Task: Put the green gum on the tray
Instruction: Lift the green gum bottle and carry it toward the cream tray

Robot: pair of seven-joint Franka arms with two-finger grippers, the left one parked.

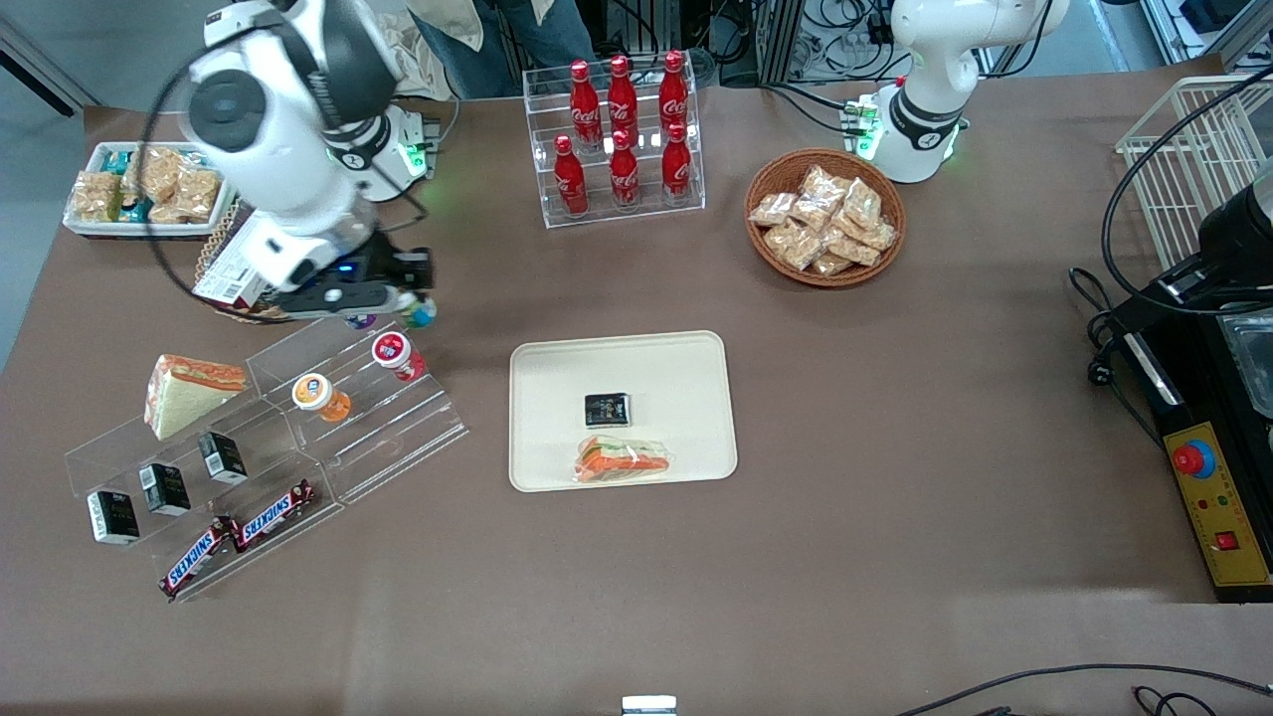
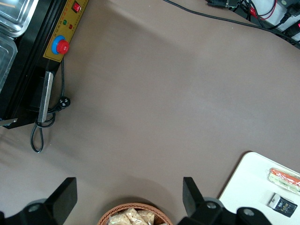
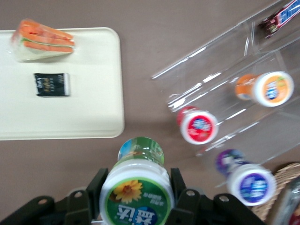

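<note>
My right gripper (image 1: 418,310) is shut on the green gum (image 3: 137,193), a small bottle with a green lid and a yellow flower label; both black fingers (image 3: 99,185) press its sides. It hangs above the table beside the top step of the clear display rack (image 1: 328,418). In the front view only its greenish tip (image 1: 422,315) shows under the gripper. The cream tray (image 1: 686,363) lies nearer the table's middle, holding a wrapped sandwich (image 1: 624,460) and a small black packet (image 1: 607,408); it also shows in the right wrist view (image 3: 93,70).
On the rack sit a red-lidded gum (image 1: 395,353), an orange-lidded gum (image 1: 316,394), a purple-lidded one (image 3: 251,183), a sandwich (image 1: 189,390), black boxes and Snickers bars (image 1: 239,537). A cola bottle rack (image 1: 622,134) and a snack basket (image 1: 825,217) stand farther from the camera.
</note>
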